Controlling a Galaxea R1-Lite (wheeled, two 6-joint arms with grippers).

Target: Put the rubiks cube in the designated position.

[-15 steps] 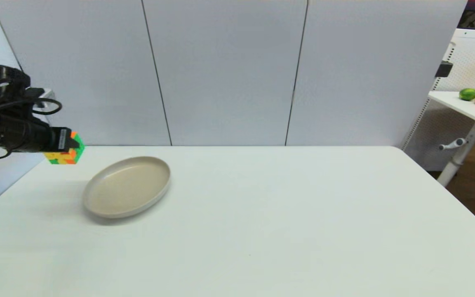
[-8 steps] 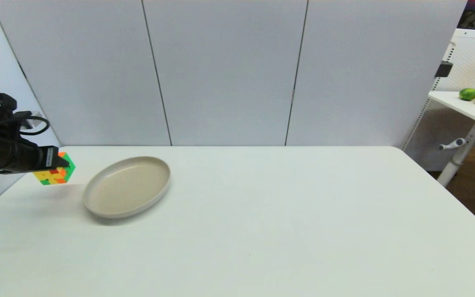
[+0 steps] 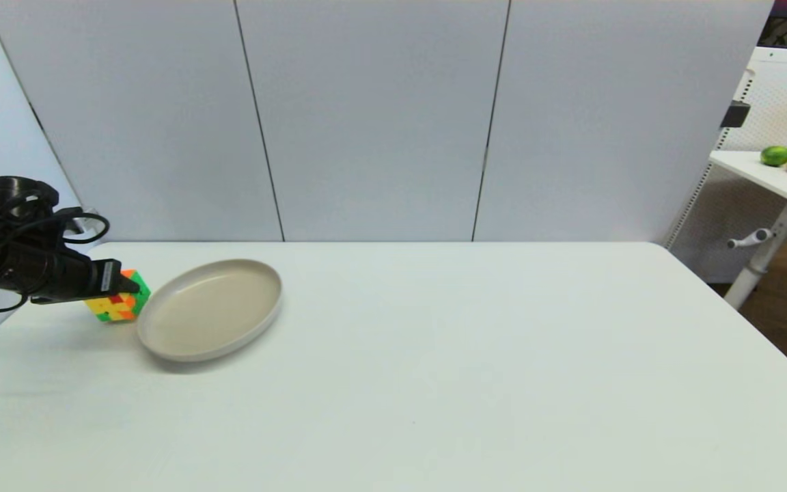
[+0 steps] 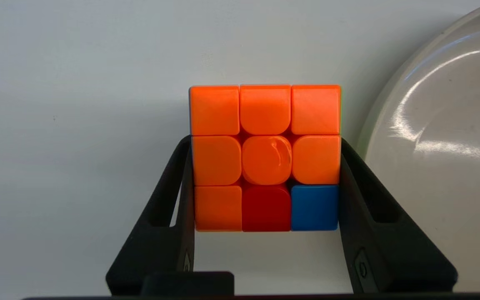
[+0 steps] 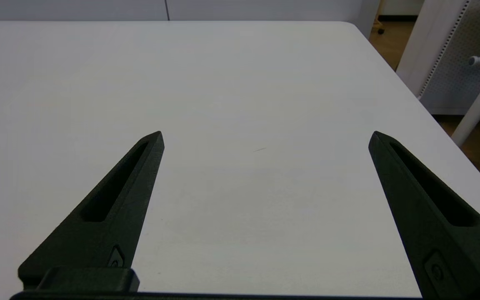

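Note:
The rubiks cube shows yellow, orange, green and red squares and sits low at the table's left side, just left of the beige plate. My left gripper is shut on it. In the left wrist view the cube turns a mostly orange face to the camera, with the two black fingers pressed against its sides and the plate's rim close beside it. Whether the cube touches the table I cannot tell. My right gripper is open over bare table, holding nothing.
The white table ends at grey wall panels behind and at its left edge close to the left arm. A second table at the far right carries a lime and other food.
My left gripper has carried the cube downward and then to the right, from above the table's back left corner to a spot low beside the plate's left rim.

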